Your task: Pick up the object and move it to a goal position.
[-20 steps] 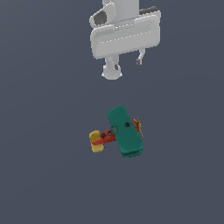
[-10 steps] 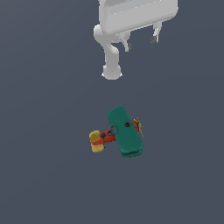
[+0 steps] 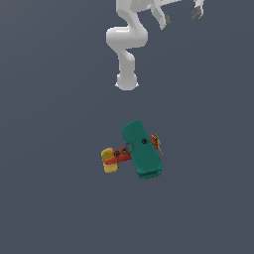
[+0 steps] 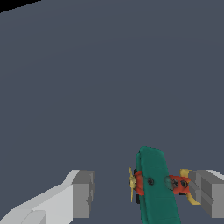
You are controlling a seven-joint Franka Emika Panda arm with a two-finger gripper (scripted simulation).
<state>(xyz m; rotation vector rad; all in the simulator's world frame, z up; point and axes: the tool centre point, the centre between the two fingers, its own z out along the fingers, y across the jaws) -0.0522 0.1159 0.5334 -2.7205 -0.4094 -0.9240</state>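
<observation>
- One biplane (image 3: 140,150) is lying on the dark grey floor (image 3: 54,198), roughly at the middle of the exterior view and well away from every edge that shows.
- Its teal wings (image 3: 142,149) are stretching across the red-orange body (image 3: 120,154), with the yellow tail (image 3: 109,160) pointing toward the exterior view's left and the tan propeller (image 3: 158,144) toward the exterior view's right.
- Nothing is touching the plane; it is sitting alone on the floor.
- Up at the top edge of the exterior view, the gripper (image 3: 180,16) is hanging well apart from the plane, with its white, dark-tipped fingers and part of the white hand showing.
- Its jaws are standing wide apart and gripping nothing.
- White arm links are curling down beside it to a round base (image 3: 127,82) resting on the floor, between the gripper and the plane.
- In the wrist view, the two grey fingers (image 4: 83,192) are framing the plane (image 4: 157,192), which is showing closer to one finger than the other.
- From that camera, the propeller (image 4: 132,183) is facing the wider gap, and the tail (image 4: 187,186) is sitting partly hidden behind the nearer finger.
</observation>
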